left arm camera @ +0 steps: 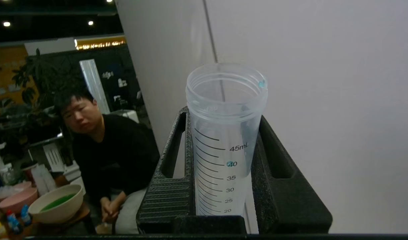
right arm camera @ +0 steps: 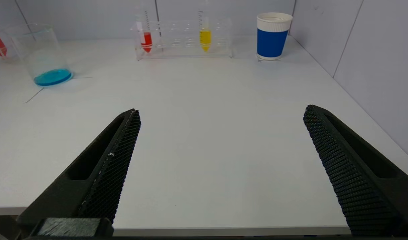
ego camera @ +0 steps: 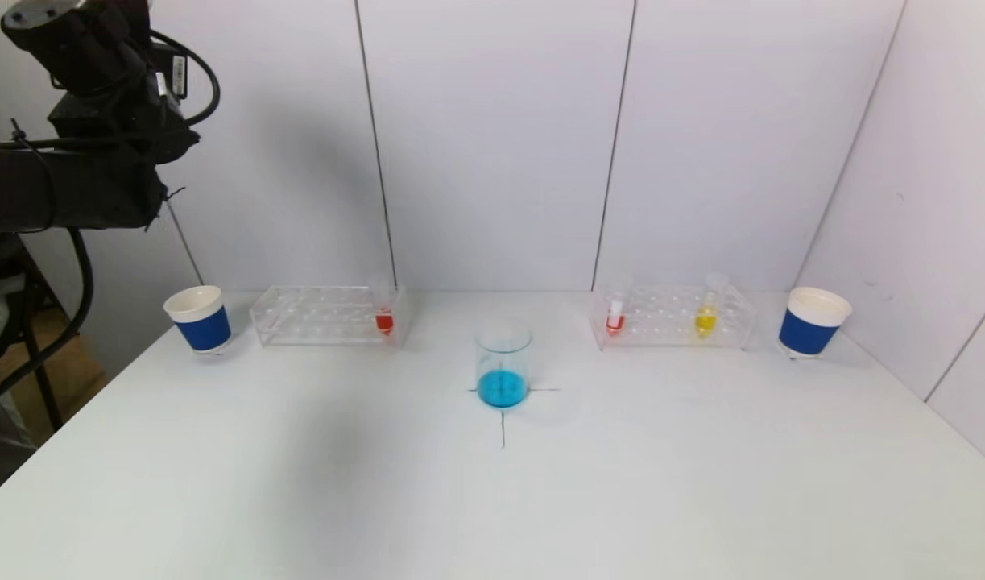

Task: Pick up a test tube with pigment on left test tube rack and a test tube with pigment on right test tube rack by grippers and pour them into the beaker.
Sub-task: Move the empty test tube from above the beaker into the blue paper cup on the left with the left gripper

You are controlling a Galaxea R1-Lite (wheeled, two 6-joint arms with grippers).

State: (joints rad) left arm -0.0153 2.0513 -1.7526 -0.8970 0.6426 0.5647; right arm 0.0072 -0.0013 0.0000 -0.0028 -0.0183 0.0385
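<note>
A glass beaker [ego camera: 503, 364] with blue liquid stands at the table's middle; it also shows in the right wrist view [right arm camera: 40, 55]. The left rack [ego camera: 327, 315] holds a red tube [ego camera: 384, 310]. The right rack [ego camera: 673, 316] holds a red tube [ego camera: 615, 312] and a yellow tube [ego camera: 707, 310]. My left arm [ego camera: 81, 121] is raised high at the far left. Its gripper [left arm camera: 224, 123] is shut on an empty clear graduated test tube [left arm camera: 225, 133] with a blue drop at its rim. My right gripper [right arm camera: 220, 116] is open and empty, low over the table's near edge.
A blue-banded white paper cup [ego camera: 199, 317] stands left of the left rack, another [ego camera: 811, 321] right of the right rack. White walls close the back and right side. A seated person [left arm camera: 103, 156] and a bowl [left arm camera: 57, 203] show beyond the table in the left wrist view.
</note>
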